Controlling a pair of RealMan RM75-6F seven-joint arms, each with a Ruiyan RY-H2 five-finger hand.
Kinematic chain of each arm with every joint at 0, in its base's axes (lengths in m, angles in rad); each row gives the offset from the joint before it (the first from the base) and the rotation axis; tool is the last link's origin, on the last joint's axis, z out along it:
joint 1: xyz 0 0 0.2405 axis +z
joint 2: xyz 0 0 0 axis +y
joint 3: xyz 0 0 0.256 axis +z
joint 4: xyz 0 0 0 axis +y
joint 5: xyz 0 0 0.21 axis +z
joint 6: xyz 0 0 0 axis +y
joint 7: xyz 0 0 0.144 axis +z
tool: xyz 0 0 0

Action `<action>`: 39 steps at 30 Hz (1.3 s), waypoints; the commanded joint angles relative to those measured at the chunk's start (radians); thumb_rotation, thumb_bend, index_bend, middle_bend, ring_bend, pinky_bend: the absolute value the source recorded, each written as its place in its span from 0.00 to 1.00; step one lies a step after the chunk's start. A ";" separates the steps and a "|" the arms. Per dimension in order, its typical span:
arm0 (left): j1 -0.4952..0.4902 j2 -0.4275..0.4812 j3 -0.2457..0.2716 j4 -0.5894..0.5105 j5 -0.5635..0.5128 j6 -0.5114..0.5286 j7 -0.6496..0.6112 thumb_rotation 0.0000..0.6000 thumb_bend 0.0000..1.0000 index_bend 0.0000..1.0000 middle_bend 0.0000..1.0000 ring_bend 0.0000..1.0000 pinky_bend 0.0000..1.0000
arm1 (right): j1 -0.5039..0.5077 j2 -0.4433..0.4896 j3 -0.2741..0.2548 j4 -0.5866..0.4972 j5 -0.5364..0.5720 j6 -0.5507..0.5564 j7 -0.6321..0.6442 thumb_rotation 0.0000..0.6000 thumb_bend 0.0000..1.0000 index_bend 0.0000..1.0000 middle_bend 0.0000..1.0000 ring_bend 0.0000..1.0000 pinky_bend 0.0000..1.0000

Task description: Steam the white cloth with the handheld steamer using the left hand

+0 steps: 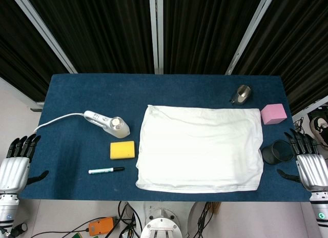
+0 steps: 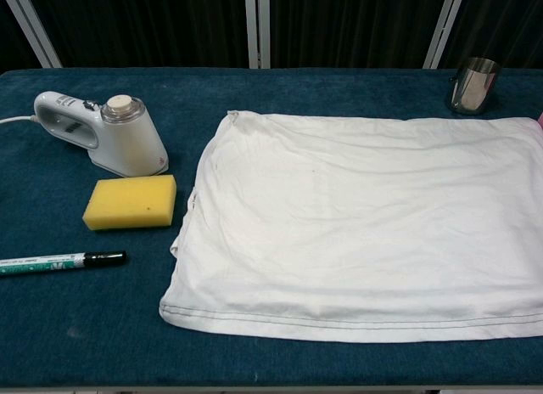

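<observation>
A white cloth (image 1: 201, 148) (image 2: 365, 228) lies flat across the middle and right of the blue table (image 1: 77, 94). The white handheld steamer (image 1: 107, 123) (image 2: 102, 132) lies on the table left of the cloth, its cord trailing off to the left. My left hand (image 1: 18, 163) hangs at the table's left front edge, fingers apart, holding nothing, well away from the steamer. My right hand (image 1: 306, 161) is at the right edge, fingers spread and empty. Neither hand shows in the chest view.
A yellow sponge (image 1: 122, 150) (image 2: 131, 202) and a marker pen (image 1: 105, 170) (image 2: 61, 261) lie in front of the steamer. A metal cup (image 1: 241, 94) (image 2: 472, 85) stands behind the cloth. A pink block (image 1: 273, 114) and a black cup (image 1: 277, 152) sit at the right.
</observation>
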 commanded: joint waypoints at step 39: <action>-0.639 -0.127 -0.214 0.216 -0.315 -0.831 0.281 1.00 0.19 0.20 0.20 0.13 0.00 | -0.007 -0.021 -0.028 0.001 0.051 -0.071 -0.013 1.00 0.00 0.00 0.00 0.00 0.02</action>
